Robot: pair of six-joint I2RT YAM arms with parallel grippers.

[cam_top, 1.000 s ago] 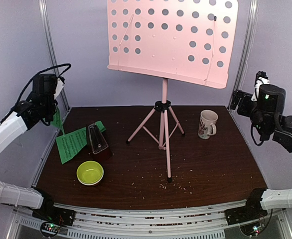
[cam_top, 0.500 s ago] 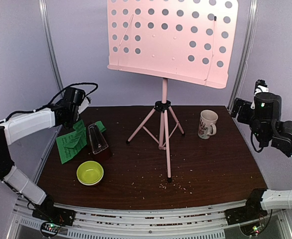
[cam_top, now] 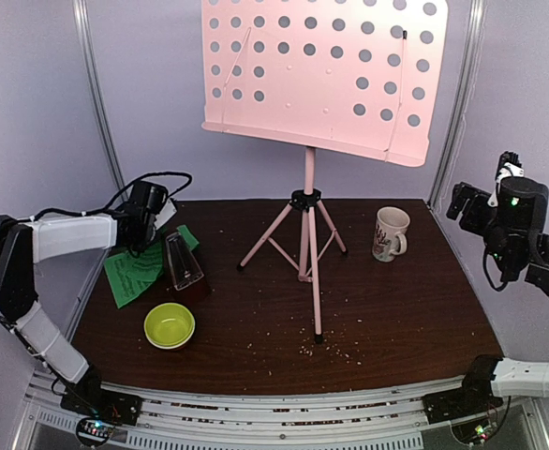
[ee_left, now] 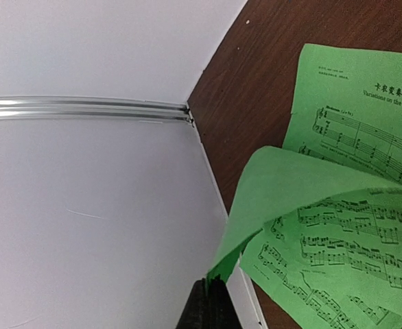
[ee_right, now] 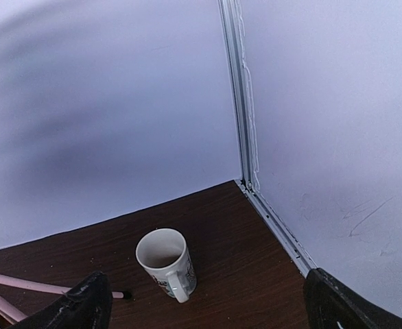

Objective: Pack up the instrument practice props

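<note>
the dark brown table (cam_top: 396,319) is speckled with crumbs near its middle. on it, far of centre, the pink music stand (cam_top: 303,94) is upright on its tripod, its perforated desk raised high and facing the near side.

the left arm reaches in from the left edge. the left gripper (ee_left: 208,295) has its fingers pinched together on the corner of one of the green sheet-music pages (cam_top: 134,272), and that page curls up off the others. the pages lie at the far left of the table. the right gripper (ee_right: 204,288) hangs off the table's right edge, its fingers spread wide with nothing between them.

the dark red metronome (cam_top: 183,267), under its clear cover, stands on the pages' right edge. the yellow-green bowl (cam_top: 170,324) sits just on the near side of it. the white mug (cam_top: 390,232) stands upright to the right of the stand's legs.
</note>
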